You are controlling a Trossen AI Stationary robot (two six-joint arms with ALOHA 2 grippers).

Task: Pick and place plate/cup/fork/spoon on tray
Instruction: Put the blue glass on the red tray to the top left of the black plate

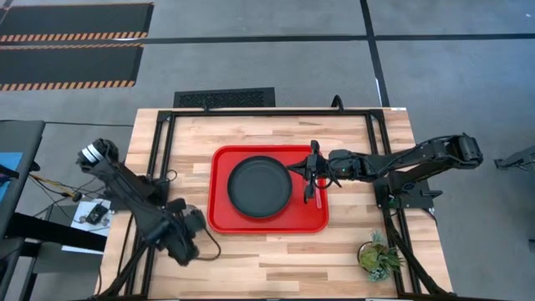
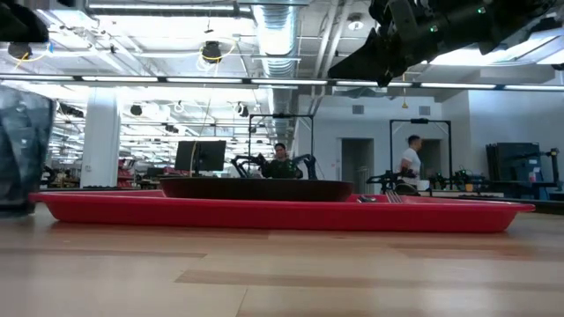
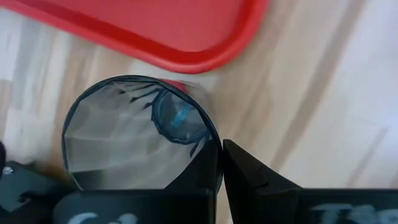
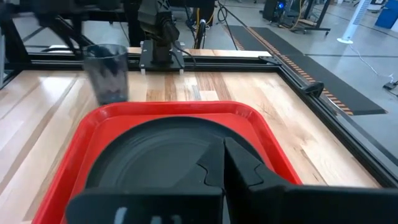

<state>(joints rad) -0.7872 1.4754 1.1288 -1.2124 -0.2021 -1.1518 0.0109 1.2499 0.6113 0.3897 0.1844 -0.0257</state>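
Observation:
The red tray lies mid-table with the dark plate resting flat on it. The red-handled fork lies on the tray's right part, and its tines show in the low view. A thin dark line beside the fork may be the spoon; I cannot tell. The tinted cup is just off the tray's near left corner, with my left gripper shut on it. My right gripper hangs shut and empty, high above the tray's right part. My left gripper pinches the cup's wall at the rim, one finger inside the cup and one outside. The fingers come from above. The cup stands roughly upright; whether its base rests on the table or is just off it, I cannot tell.
A small potted green plant stands near the table's near right corner. Black frame rails run along the table's left, right and far sides. Bare wood lies in front of the tray. People show in the room behind.

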